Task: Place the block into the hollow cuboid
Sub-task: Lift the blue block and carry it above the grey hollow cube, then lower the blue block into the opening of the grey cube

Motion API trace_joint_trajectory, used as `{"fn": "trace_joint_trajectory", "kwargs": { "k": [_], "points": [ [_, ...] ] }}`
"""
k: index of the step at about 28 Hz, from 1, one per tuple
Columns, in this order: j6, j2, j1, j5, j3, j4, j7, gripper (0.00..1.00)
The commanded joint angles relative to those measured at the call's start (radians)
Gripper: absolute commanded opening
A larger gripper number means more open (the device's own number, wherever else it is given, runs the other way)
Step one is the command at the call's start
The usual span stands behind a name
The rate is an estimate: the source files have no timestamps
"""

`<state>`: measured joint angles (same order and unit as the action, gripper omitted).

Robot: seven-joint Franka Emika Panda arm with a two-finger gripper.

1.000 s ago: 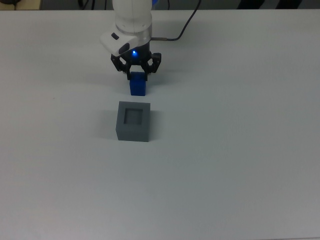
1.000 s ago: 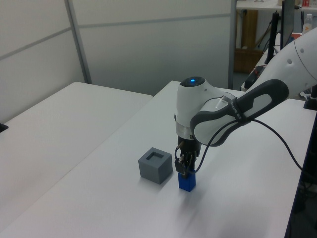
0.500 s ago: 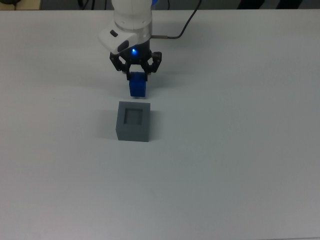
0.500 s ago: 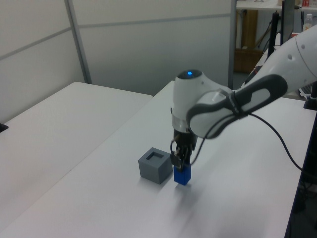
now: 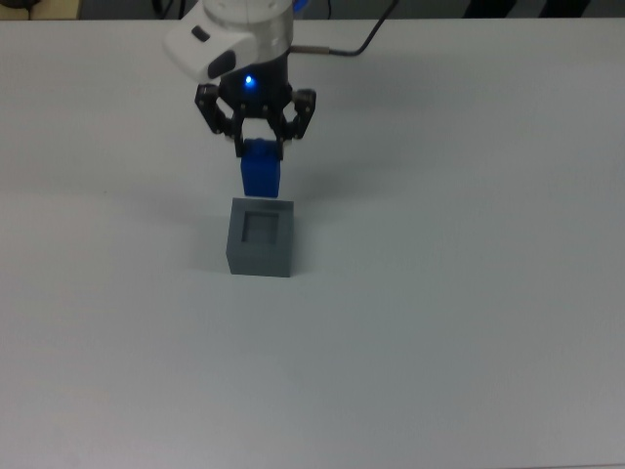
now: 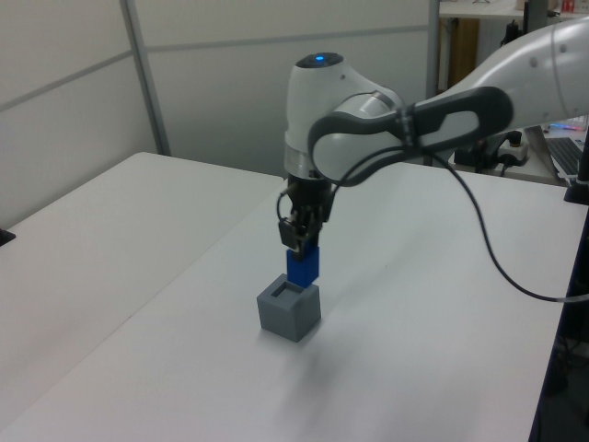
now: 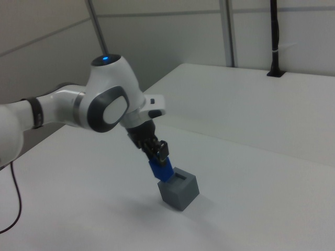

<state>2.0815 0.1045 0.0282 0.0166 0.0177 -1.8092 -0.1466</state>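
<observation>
Item: matte grey cube-like hollow cuboid (image 5: 262, 237) (image 6: 289, 308) (image 7: 179, 191) with thick walls and a square recess in its top, standing upright on the plain white table (image 5: 439, 293) (image 6: 414, 368) (image 7: 78, 209); recess open and unfilled, taken here as the landmark. Item: small solid bright blue rectangular block (image 5: 261, 173) (image 6: 302, 264) (image 7: 160, 170), lifted clear of the table, hanging just behind the hollow cuboid in the top view and just above its far top edge in the left view; in the right view it hangs tilted at the cuboid's upper left corner, and whether it touches the rim cannot be told. Not inside the recess. Item: black two-finger hand (image 5: 257, 145) (image 6: 296, 241) (image 7: 157, 155), pointing down above and behind the hollow cuboid, its two fingers clamped on the upper part of the blue block. Item: white and grey robot arm (image 5: 239, 39) (image 6: 368, 120) (image 7: 99, 104), rising beyond the hollow cuboid, with a small blue light lit on it. Item: black cable (image 5: 366, 41) (image 6: 488, 249), running from the arm across the table, further back from the hollow cuboid.
</observation>
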Motion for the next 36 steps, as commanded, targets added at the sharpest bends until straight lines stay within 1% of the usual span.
{"fn": "trace_joint_trajectory", "kwargs": {
  "k": [1,3,6,13,18,19,24,26,32,36],
  "points": [
    [-0.075,0.159,0.007,0.005,-0.03,0.206,-0.062,0.1],
    [-0.081,0.191,0.009,0.005,-0.033,0.237,-0.064,0.1],
    [-0.081,0.196,0.01,0.01,-0.032,0.237,-0.062,0.1],
    [-0.081,0.199,0.01,0.013,-0.032,0.205,-0.053,0.1],
    [-0.081,0.202,0.012,0.014,-0.028,0.199,-0.054,0.1],
    [-0.08,0.202,0.015,0.014,-0.028,0.186,-0.054,0.1],
    [-0.078,0.202,0.03,0.017,-0.028,0.173,-0.054,0.1],
    [-0.078,0.202,0.03,0.025,-0.028,0.169,-0.056,0.1],
    [-0.075,0.202,0.03,0.025,-0.028,0.168,-0.057,0.11],
    [-0.07,0.202,0.03,0.025,-0.028,0.169,-0.059,0.14]
  ]
}}
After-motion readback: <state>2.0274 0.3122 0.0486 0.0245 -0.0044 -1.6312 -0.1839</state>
